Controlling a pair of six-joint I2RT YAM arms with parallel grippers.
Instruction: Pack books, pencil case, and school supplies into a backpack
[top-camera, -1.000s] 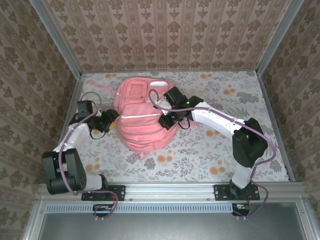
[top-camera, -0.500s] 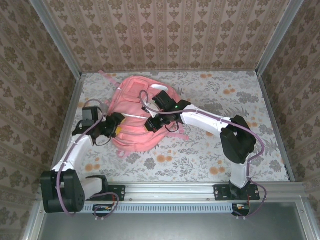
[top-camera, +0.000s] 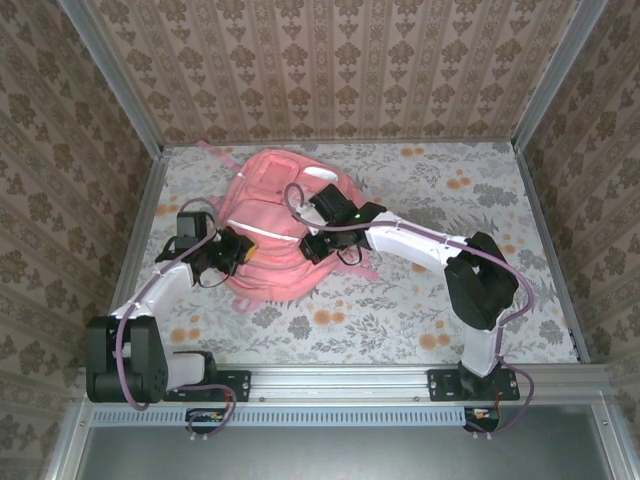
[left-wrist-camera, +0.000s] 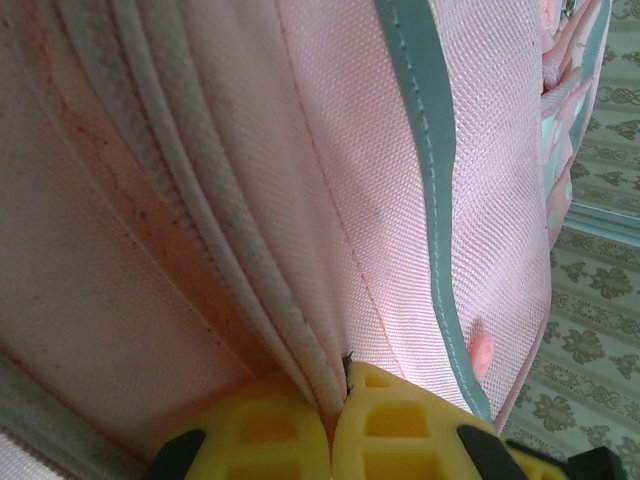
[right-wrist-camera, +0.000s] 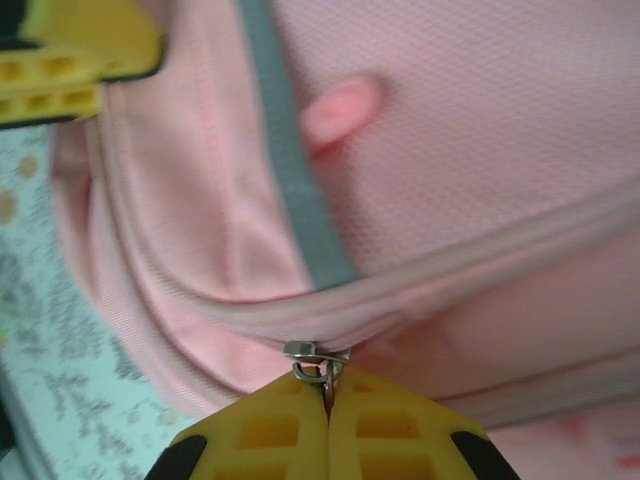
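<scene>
The right gripper (right-wrist-camera: 328, 398) was recorded with its yellow fingers pressed together on the metal zipper pull (right-wrist-camera: 318, 358), which was held at the very tips. The left gripper (left-wrist-camera: 338, 398) was likewise clamped, on a ridge of pink cloth beside the pale zipper track (left-wrist-camera: 225, 230). No gap was seen between either pair of fingers.

Both grips were on the pink backpack (top-camera: 270, 190), which lay flat a little left of the middle of the floral table (top-camera: 420, 300). In the top view the left gripper was at the pack's left edge and the right gripper near the middle of its near half, with the reflective stripe (top-camera: 272, 232) running between them.

Key relation: in the right wrist view the track ran from the pull off to the right and slightly upward. To the left the seam curved round toward the left gripper's fingers, seen at the upper left corner. The next move is judged to be a release of both grips. Whether the teeth beside the slider were open or closed could not be determined.

The right arm was extended leftward, its elbow raised at the right. The left arm was stretched forward and inward.
</scene>
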